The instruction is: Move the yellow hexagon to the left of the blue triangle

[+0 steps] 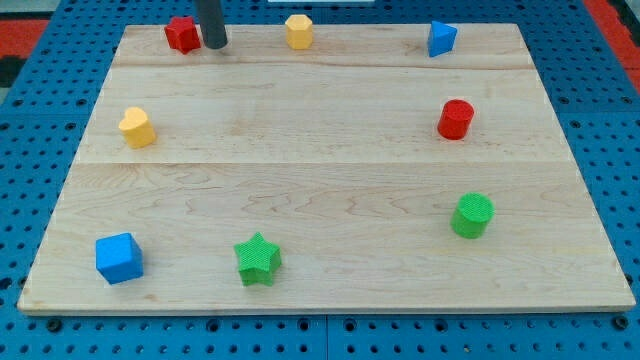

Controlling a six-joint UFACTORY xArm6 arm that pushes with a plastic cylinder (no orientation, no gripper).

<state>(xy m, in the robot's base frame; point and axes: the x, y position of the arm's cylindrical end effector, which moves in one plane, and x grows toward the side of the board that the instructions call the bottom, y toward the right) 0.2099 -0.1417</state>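
Eight blocks on wooden board (320, 190), rod at the view's top left.
My tip (214, 46) sits just right of red star (182, 34), apart from yellow hexagon (298, 31), which lies to its right along the top edge; blue triangle (441, 39) further right. No jaws, plain rod. Hexagon: upright, six-sided, yellow-orange.

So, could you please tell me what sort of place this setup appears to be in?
Probably a robotics lab bench: a wooden board of small coloured blocks sits on a blue perforated table, and my tip rests beside the red block.
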